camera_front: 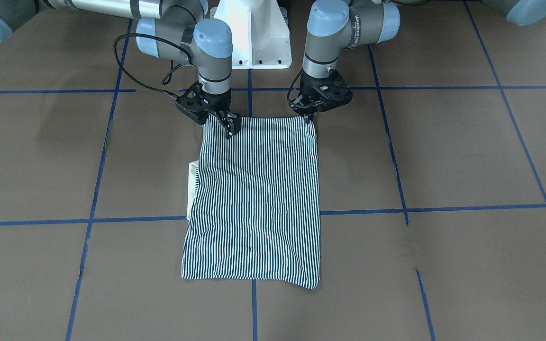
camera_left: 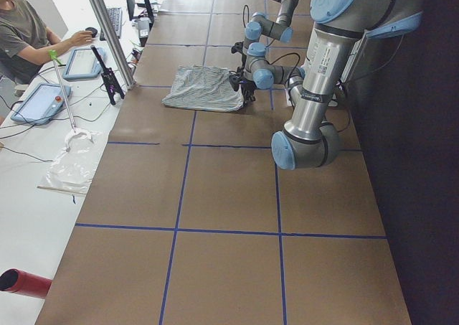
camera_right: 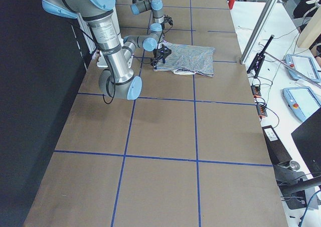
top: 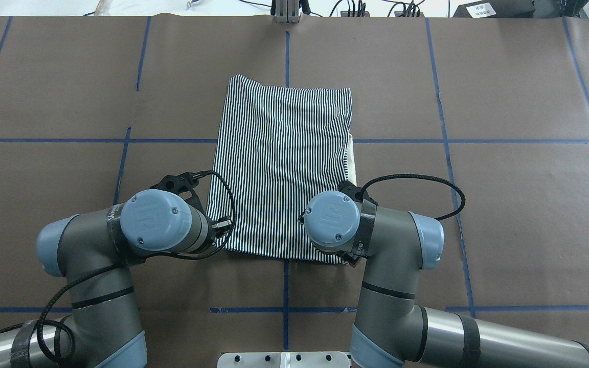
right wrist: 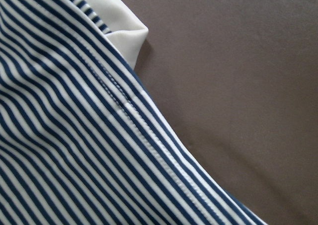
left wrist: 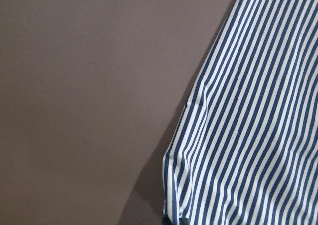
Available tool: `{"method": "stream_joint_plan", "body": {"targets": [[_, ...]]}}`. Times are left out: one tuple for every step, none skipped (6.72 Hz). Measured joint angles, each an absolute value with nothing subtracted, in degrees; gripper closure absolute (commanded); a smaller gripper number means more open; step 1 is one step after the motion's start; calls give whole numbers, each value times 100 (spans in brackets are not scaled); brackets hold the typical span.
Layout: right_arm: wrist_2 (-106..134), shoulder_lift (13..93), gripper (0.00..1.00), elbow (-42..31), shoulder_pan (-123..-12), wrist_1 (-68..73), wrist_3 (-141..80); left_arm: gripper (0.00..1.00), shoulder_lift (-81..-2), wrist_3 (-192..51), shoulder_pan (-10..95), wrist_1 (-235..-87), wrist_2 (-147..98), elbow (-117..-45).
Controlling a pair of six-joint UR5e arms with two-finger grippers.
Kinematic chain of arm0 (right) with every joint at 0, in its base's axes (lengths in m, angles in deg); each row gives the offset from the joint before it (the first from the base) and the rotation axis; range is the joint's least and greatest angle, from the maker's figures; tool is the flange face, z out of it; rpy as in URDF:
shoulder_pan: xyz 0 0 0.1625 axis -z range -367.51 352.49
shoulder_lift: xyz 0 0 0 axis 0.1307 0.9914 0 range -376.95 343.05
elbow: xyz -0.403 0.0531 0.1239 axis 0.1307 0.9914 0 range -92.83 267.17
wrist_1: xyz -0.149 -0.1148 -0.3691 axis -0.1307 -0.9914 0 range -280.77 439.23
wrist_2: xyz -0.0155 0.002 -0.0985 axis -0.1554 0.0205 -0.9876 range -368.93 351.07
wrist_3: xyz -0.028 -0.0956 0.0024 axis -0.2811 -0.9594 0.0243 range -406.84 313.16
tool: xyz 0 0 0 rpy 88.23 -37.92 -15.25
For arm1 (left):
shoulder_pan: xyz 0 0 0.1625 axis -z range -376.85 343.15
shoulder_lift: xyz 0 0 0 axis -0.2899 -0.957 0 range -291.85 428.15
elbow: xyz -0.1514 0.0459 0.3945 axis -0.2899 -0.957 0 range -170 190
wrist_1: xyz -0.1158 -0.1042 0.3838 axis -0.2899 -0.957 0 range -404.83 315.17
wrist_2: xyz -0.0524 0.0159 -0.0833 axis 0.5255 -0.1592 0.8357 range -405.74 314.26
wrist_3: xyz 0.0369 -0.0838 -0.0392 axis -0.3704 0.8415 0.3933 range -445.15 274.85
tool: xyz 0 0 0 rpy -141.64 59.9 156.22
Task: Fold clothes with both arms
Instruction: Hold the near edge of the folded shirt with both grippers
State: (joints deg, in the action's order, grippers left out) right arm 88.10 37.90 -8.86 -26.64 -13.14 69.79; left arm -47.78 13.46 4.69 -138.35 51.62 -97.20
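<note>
We log the striped polo shirt (camera_front: 259, 199) folded to a rectangle, flat on the brown table (camera_front: 443, 151), with its cream collar (camera_front: 191, 189) peeking out on one side. At the robot-side hem, the right gripper (camera_front: 229, 129) is open at one corner and the left gripper (camera_front: 309, 116) is pinched onto the other.

Folded striped polo shirt (camera_front: 259, 199), flat.

Navy-and-white striped shirt (camera_front: 259, 199), cream collar (camera_front: 191, 189)

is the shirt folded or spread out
Folded: the shirt lies as a narrow rectangle, no sleeves out, only the collar peeking from one side.
</note>
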Motion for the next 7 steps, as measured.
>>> {"method": "stream_joint_plan", "body": {"targets": [[8815, 3775, 99, -885, -2661, -1314, 6982, 100, -4778, 1344, 474, -13835, 5158, -9722], [8823, 3764, 100, -890, -2659, -1314, 6969, 100, -4778, 1342, 476, -13835, 5156, -9722], [8823, 3752, 100, -895, -2660, -1310, 6949, 100, -4778, 1344, 476, -13835, 5153, -9721], [8821, 3750, 100, -896, -2661, -1314, 6934, 100, -4778, 1343, 475, -13835, 5149, -9717], [8820, 3744, 100, -890, -2662, -1316, 6929, 100, -4778, 1342, 471, -13837, 5148, -9715], [8820, 3724, 100, -887, -2659, -1316, 6927, 100, -4778, 1344, 469, -13839, 5144, -9711], [8819, 3687, 100, -900, -2659, -1314, 6926, 100, -4778, 1345, 465, -13839, 5141, -9708]]}}
